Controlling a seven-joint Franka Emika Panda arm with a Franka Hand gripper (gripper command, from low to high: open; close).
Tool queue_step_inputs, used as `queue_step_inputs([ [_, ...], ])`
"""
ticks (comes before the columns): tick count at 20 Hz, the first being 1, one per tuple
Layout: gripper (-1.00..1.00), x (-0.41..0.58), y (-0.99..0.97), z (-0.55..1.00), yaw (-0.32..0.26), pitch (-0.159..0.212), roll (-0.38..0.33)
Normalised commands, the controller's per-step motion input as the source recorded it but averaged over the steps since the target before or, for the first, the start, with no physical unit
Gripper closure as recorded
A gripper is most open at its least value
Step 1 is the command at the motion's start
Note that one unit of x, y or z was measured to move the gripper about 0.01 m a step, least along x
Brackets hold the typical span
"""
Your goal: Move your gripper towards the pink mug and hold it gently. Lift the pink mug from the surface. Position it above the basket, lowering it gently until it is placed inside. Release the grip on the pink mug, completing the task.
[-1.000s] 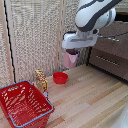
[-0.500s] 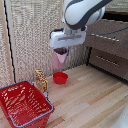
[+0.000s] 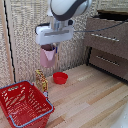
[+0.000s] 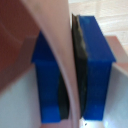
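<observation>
The pink mug (image 3: pixel 48 56) hangs in the air, held under my white gripper (image 3: pixel 49 46), which is shut on its rim. In the exterior view it is above the floor, to the right of the red basket (image 3: pixel 24 104) and higher than it. The basket stands on the wooden floor at the lower left of that view, with lattice sides and a grey-blue rim. In the wrist view the mug's pink wall (image 4: pixel 60 45) runs between my two blue fingers (image 4: pixel 92 70), which press on it from both sides.
A small red bowl (image 3: pixel 60 77) lies on the floor below and right of the mug. A yellowish patterned object (image 3: pixel 41 80) stands beside the basket. A dark wooden drawer cabinet (image 3: pixel 107 45) fills the exterior view's right. A wicker-like wall is behind.
The arm has carried the pink mug towards the exterior view's left, closer to the basket. The mug stays held in the gripper.
</observation>
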Motion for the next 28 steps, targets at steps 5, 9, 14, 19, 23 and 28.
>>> queue_step_inputs([
  [5,1.00,0.431,0.77,0.53,0.014,0.199,0.028],
  [9,1.00,0.291,0.86,0.19,0.054,0.179,0.001],
  [14,1.00,0.186,0.88,-0.09,0.053,0.100,-0.015],
  [19,1.00,-0.003,0.68,-0.30,0.087,0.016,-0.021],
  [23,1.00,-0.200,0.55,-0.40,0.080,-0.013,-0.009],
  [28,1.00,-0.283,0.43,-0.45,0.084,-0.018,-0.012],
])
